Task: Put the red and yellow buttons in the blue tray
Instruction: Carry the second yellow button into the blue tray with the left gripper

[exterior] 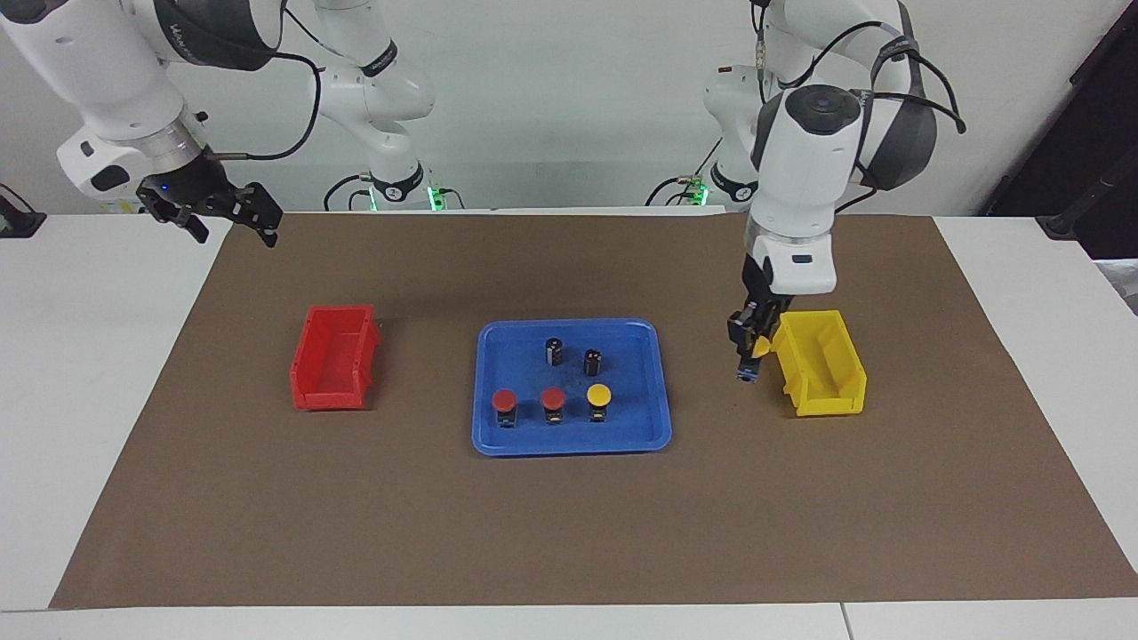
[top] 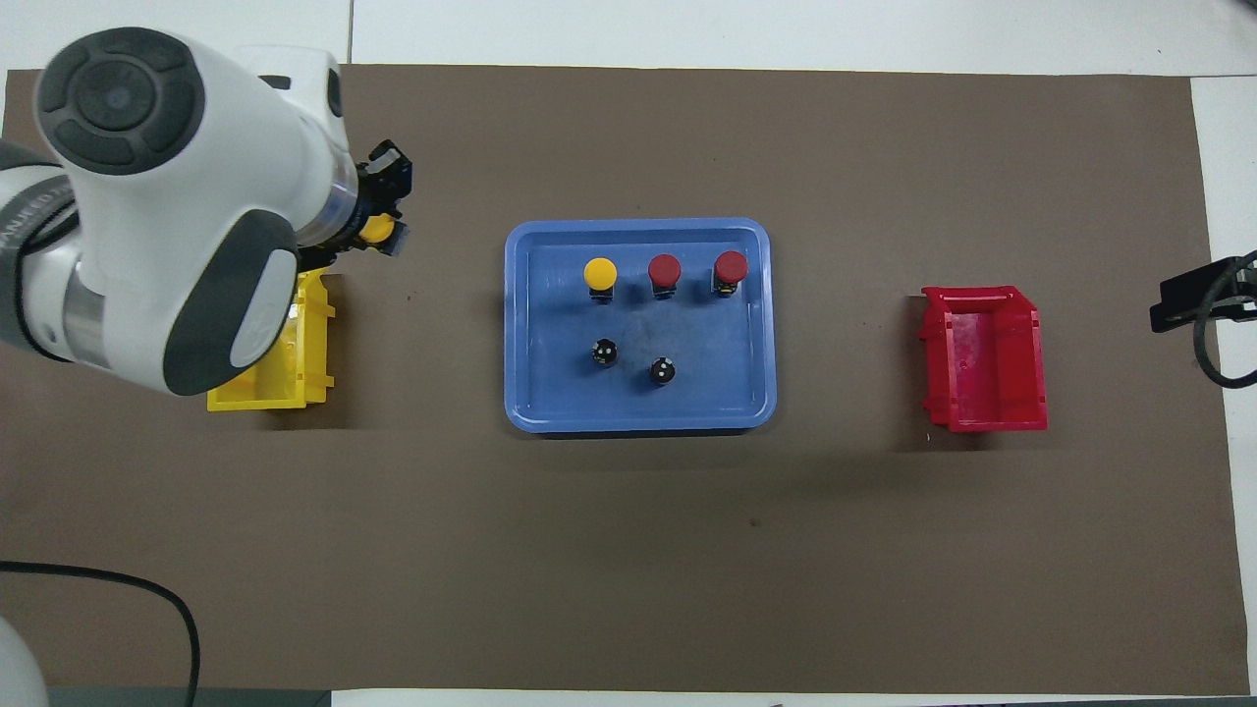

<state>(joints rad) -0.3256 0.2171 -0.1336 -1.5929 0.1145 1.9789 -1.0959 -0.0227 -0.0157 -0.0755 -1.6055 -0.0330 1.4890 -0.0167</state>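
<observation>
You've got the tray (exterior: 659, 391) mid-table — three buttons (exterior: 553, 399) in a row in it, two capless cylinders (exterior: 554, 350) nearer the robots. One bin (exterior: 825, 360) sits toward the left arm's end, another bin (exterior: 333, 357) toward the right arm's — both well apart from the tray.
</observation>
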